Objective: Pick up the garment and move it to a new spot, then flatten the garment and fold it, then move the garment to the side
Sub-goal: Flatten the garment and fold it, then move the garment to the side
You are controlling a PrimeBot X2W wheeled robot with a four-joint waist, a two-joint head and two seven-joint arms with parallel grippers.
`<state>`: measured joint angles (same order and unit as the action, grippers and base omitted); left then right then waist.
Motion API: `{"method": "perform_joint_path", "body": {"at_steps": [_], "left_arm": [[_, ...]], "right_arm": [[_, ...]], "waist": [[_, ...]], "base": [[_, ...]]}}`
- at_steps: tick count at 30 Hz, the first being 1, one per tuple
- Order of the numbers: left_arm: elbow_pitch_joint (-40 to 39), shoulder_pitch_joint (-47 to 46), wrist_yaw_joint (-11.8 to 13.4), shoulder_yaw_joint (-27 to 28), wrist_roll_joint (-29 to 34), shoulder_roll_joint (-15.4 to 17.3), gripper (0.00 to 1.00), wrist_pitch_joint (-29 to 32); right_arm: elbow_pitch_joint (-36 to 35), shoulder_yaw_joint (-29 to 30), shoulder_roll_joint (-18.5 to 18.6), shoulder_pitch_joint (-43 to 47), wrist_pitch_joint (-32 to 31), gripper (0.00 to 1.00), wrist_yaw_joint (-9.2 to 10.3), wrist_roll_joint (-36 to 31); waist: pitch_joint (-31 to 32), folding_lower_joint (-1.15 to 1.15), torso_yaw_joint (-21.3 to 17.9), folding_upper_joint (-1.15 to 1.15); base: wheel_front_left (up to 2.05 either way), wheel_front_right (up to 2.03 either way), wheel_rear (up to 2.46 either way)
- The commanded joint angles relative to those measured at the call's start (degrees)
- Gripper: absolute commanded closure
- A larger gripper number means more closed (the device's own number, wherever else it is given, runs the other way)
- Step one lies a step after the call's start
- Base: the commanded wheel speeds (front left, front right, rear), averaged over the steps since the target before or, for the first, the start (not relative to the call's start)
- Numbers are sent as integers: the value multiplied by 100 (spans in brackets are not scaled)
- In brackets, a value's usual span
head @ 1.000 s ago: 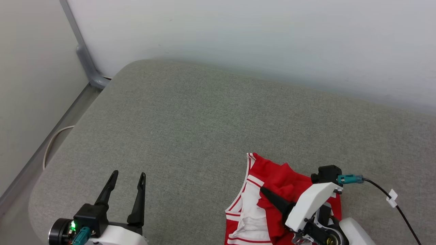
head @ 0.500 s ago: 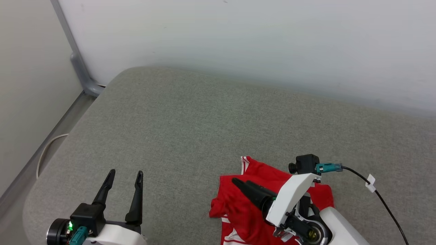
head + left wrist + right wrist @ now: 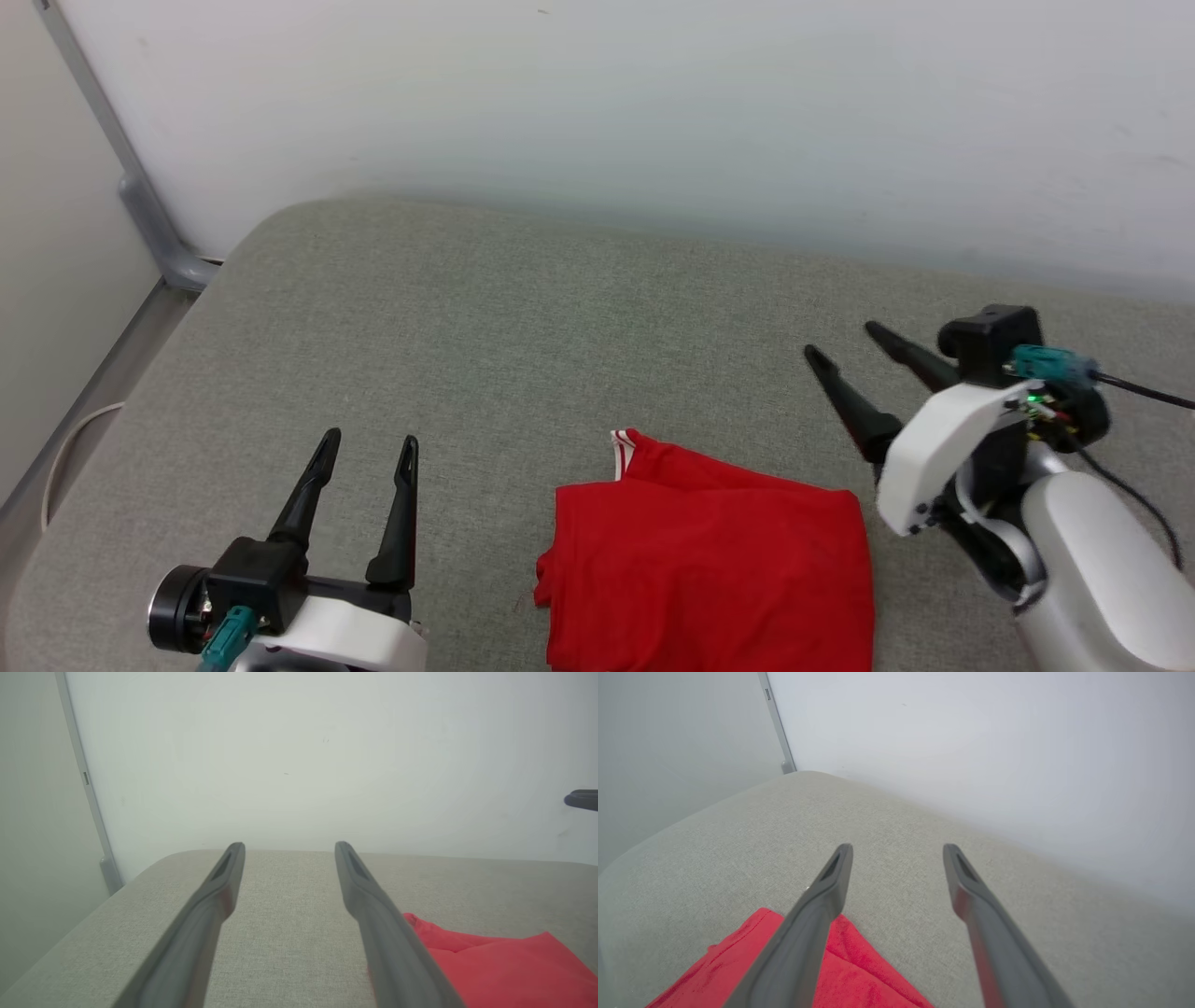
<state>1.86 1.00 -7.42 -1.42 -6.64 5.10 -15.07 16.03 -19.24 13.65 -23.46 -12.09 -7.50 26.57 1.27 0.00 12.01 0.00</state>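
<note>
Red garment (image 3: 709, 569) lies folded in a compact rectangle, plain side up, near front of grey cushion (image 3: 523, 317) — R gripper (image 3: 840, 340) hovers off its far-right corner, fingers apart & empty, L gripper (image 3: 370, 437) likewise apart, parked well left — prob so the fold sits undisturbed.
</note>
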Motion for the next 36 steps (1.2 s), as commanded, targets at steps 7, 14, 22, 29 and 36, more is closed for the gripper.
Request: {"method": "perform_joint_path", "body": {"at_steps": [7,14,22,29,36], "left_arm": [[-161,-106,-9,-70,22,-56,0,-12],[-241,-75,-9,-94,57,-78,0,-12],[-330,-59,-9,-224,283,-2,0,-12],[-315,16,-9,-219,330,-66,0,-12],[-253,18,-9,-237,291,-95,0,-12]], "right_arm": [[-755,849,670,731,970,0,4,-1183],[-1324,2131,107,1712,1913,0,4,-1353],[-1858,2692,-605,2596,2501,0,4,-1701],[-1819,2640,-960,2771,2645,0,4,-1832],[-1678,2592,-1003,2733,2669,0,4,-1855]], "waist": [[-117,0,-234,0],[-269,0,-376,0],[-355,0,-483,0],[-410,0,-544,0],[-422,0,-538,0]], "base": [[0,0,0],[0,0,0],[0,0,0],[0,0,0],[0,0,0]]}}
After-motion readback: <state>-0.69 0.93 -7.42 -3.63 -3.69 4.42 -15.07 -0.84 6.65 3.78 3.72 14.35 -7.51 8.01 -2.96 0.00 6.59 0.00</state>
